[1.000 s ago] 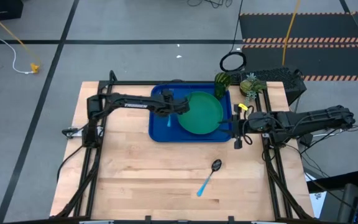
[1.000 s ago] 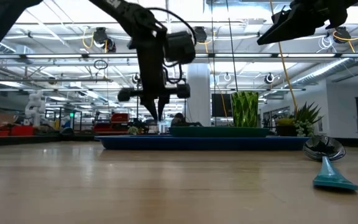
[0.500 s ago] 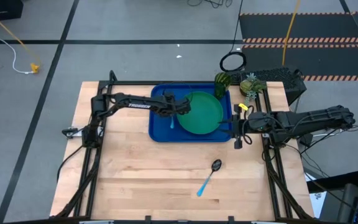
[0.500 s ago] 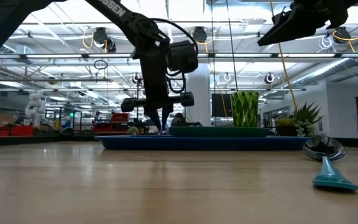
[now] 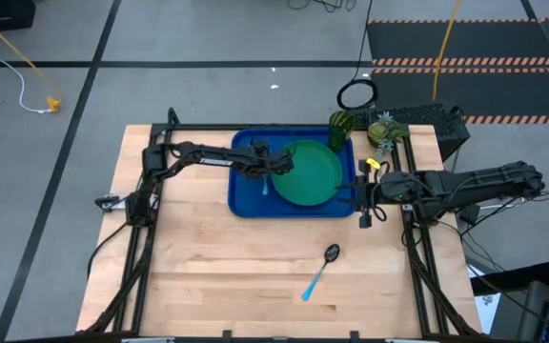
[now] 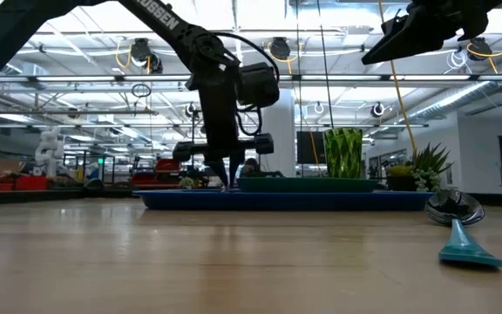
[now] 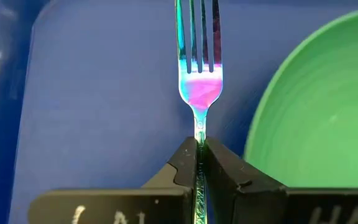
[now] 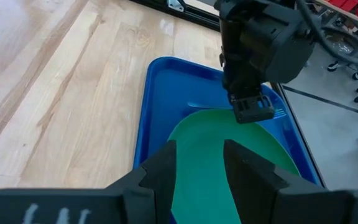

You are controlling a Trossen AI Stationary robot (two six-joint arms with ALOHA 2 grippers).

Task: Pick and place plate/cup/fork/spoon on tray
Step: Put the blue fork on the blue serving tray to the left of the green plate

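Observation:
The blue tray (image 5: 244, 202) lies at the table's far middle. The green plate (image 5: 310, 173) lies flat in its right part. The green cup (image 5: 339, 125) stands upright at its far right corner and shows in the low view (image 6: 343, 153). My left gripper (image 5: 266, 166) is shut on the light blue fork (image 7: 199, 74) over the tray's floor, just left of the plate. The spoon (image 5: 319, 271) lies flat on the table nearer the front. My right gripper (image 5: 365, 196) is open and empty at the tray's right edge. My left gripper pinches the fork's thin handle (image 7: 199, 142) between its two fingertips, just behind the tines' neck. The fingers come from above, pointing down, and lie across the fork. The tines point away from the fingers toward the tray's far edge; whether they touch its floor, I cannot tell.
A pot of succulent plants stands beyond the tray's far right corner. A black ring (image 5: 356, 95) lies on the floor behind the table. Bare wood spreads left of the tray and across the table's front around the spoon.
My left gripper has gone down toward the tray's floor and a little toward the plate, still shut on the fork, which has come down with it. My right gripper has kept still.

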